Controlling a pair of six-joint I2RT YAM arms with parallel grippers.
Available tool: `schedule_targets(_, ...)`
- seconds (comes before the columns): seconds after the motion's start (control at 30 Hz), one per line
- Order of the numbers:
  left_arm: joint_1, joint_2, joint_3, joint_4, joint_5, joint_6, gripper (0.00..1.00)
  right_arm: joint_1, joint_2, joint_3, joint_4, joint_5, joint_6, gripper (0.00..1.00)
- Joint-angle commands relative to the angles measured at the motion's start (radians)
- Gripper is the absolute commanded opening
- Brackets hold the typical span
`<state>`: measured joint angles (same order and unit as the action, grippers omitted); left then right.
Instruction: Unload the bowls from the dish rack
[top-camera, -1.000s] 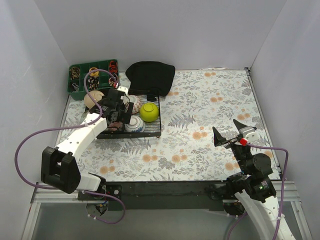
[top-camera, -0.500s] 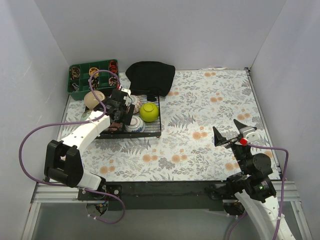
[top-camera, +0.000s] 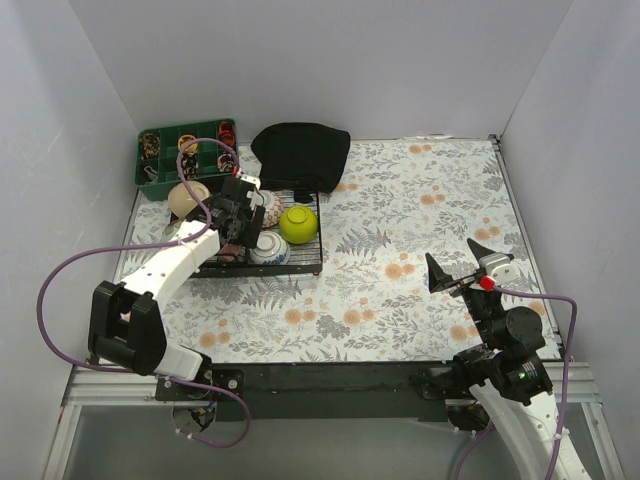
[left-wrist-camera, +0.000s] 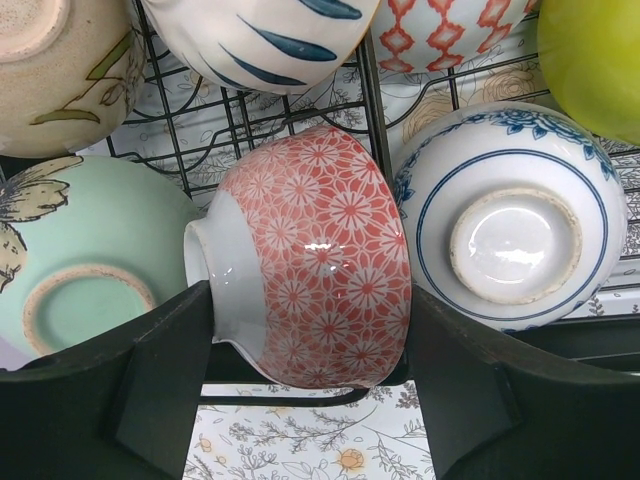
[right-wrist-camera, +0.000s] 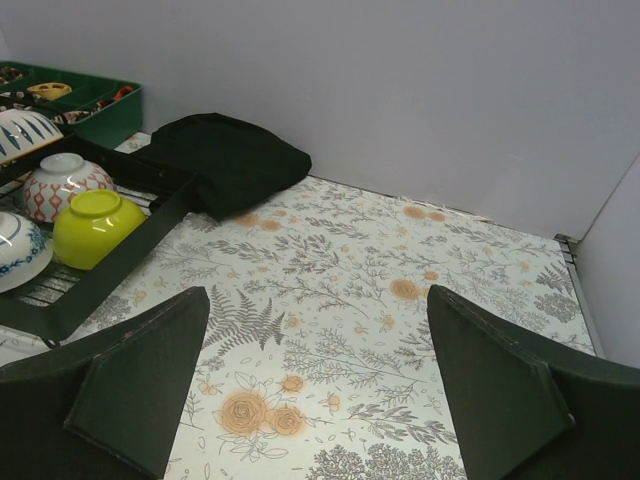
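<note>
The black wire dish rack (top-camera: 305, 266) at the table's left holds several bowls. In the left wrist view a pink floral bowl (left-wrist-camera: 320, 260) lies on its side between my left gripper's (left-wrist-camera: 310, 345) fingers, which press its foot and its rim. Round it are a pale mint bowl (left-wrist-camera: 90, 260), a blue-ringed bowl (left-wrist-camera: 515, 225), a cream bowl (left-wrist-camera: 60, 60), a blue-striped bowl (left-wrist-camera: 260, 35) and a lime-green bowl (left-wrist-camera: 595, 60). From above, my left gripper (top-camera: 232, 235) is over the rack's left half. My right gripper (top-camera: 458, 262) is open and empty, far right.
A green compartment tray (top-camera: 160, 150) stands at the back left and a black cloth (top-camera: 300, 152) lies behind the rack. The right wrist view shows the floral table cover (right-wrist-camera: 380, 280), the rack's edge (right-wrist-camera: 130, 250) and the lime-green bowl (right-wrist-camera: 98, 225).
My left arm has shifted slightly over the rack's left half. The right arm has not moved.
</note>
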<state>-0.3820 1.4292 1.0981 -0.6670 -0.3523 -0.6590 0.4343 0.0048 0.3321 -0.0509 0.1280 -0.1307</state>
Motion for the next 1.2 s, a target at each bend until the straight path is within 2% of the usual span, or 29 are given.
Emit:
schedule_targets(0.0,-0.006,-0.059,0.052,0.001,0.006,-0.019,0.40,0.007,-0.189,0.012,0.042,-0.014,0.003,0.99)
schedule_targets(0.23,-0.005,-0.099,0.077,0.033,-0.004,-0.033,0.25,0.007,-0.062,0.071,0.040,-0.258,0.052,0.99)
schedule_targets(0.43,-0.005,-0.139,0.101,0.067,-0.005,-0.051,0.15,0.007,0.208,0.159,0.039,-0.450,0.152,0.99)
schedule_targets(0.57,-0.006,-0.185,0.103,0.104,0.053,-0.074,0.08,0.007,0.363,0.218,0.030,-0.550,0.210,0.99)
schedule_targets(0.67,-0.006,-0.211,0.094,0.138,0.075,-0.079,0.05,0.007,0.474,0.257,0.023,-0.622,0.246,0.99)
schedule_targets(0.83,-0.005,-0.219,0.068,0.125,0.004,-0.067,0.05,0.007,0.570,0.262,0.032,-0.720,0.289,0.98)
schedule_targets(1.17,-0.005,-0.225,-0.059,0.188,-0.068,-0.054,0.06,0.006,0.572,0.202,0.103,-0.774,0.307,0.99)
